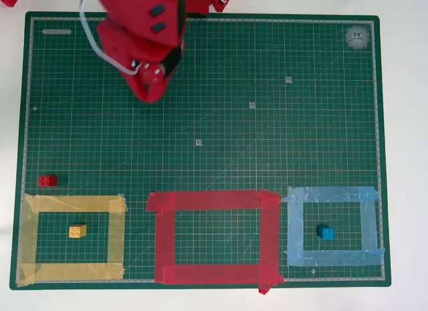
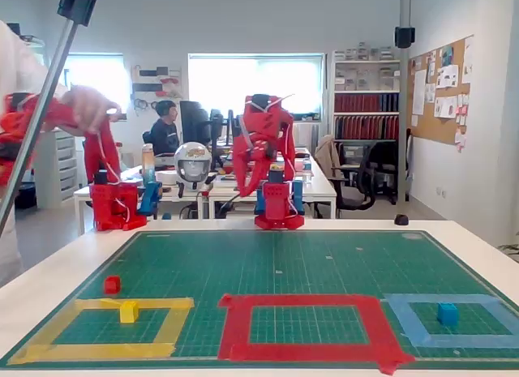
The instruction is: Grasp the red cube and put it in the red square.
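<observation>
A: So, how do the jaws stand?

B: They are shut. In the overhead view the gripper (image 1: 152, 75) is seen from above, folded under the red arm (image 1: 144, 23), and the tips merge into one red mass. In the fixed view the gripper (image 2: 243, 178) hangs high over the far end of the mat, and the gap is closed. Nothing appears to be held in it.

A: And the red cube?

B: The red cube (image 1: 47, 180) lies on the green cutting mat (image 1: 221, 124) near its left edge in the overhead view, just above the top strip of the yellow tape frame (image 1: 73, 203), outside it. In the fixed view the red cube (image 2: 112, 284) sits just behind that frame's far left corner. It is well apart from the gripper.

A: The goal?

B: The red square (image 1: 214, 200) is the middle frame, with bare green mat inside. The yellow cube (image 1: 77, 231) rests inside the yellow frame, and the blue cube (image 1: 325, 232) inside the light-blue tape frame (image 1: 332, 194). Each looks sorted by colour, so I judge that the red one is the only piece left to place.

A: What does the next move call for?

B: Likely a long reach toward the near left corner, lowering over the cube without brushing the yellow tape, then a carry rightward into the red frame.
</observation>
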Controlling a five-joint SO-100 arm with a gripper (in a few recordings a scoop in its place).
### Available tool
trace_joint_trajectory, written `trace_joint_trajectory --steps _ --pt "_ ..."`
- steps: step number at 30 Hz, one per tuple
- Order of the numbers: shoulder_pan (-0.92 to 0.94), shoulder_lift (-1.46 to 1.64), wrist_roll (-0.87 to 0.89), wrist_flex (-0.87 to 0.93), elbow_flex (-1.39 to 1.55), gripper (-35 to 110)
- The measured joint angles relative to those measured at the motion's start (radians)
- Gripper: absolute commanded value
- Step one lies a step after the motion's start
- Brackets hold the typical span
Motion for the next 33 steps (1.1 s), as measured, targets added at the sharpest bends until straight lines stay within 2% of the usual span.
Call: trace_joint_trajectory --steps 7,14,21,27,33 --pt "0.110 -0.581 0.075 0.034 -0.601 -1" --pt "0.158 -0.893 0.129 0.037 -1.000 0" --pt "0.245 -0.979 0.293 0.023 -1.127 0" --pt "0.330 -1.106 0.462 -0.081 -1.187 0" --pt "0.379 -1.218 0.555 -0.149 -1.226 0"
